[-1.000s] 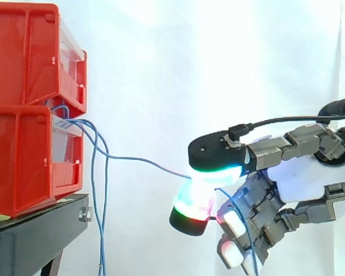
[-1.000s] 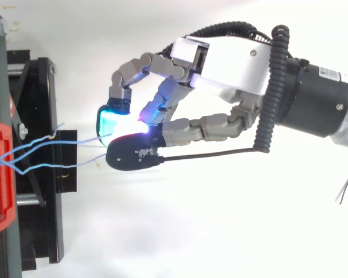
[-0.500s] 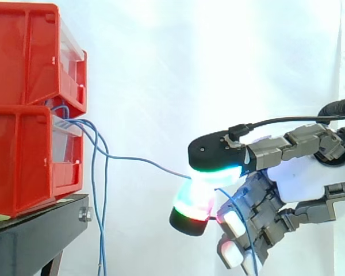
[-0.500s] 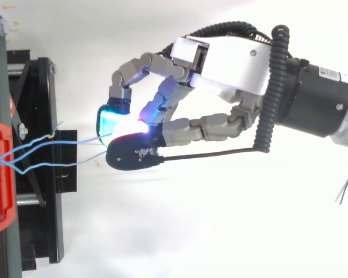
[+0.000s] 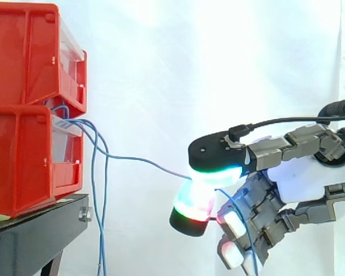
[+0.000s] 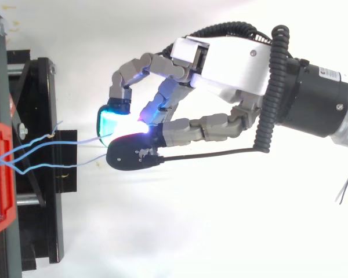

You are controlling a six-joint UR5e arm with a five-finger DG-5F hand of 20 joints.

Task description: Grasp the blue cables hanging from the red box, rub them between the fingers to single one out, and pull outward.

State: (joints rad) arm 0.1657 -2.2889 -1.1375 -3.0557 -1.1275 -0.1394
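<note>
Blue cable [image 5: 144, 162] between hand's [image 5: 302, 178] pads [image 5: 191, 204]

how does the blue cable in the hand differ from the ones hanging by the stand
The pinched cable runs sideways from the red bins to the hand; the hanging cables drop straight down. The pinched cable is held between fingertips; the hanging cables are free. All are thin and blue.

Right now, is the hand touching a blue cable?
Touching. The side view shows one blue cable running from the red box into the pinch of the hand.
</note>
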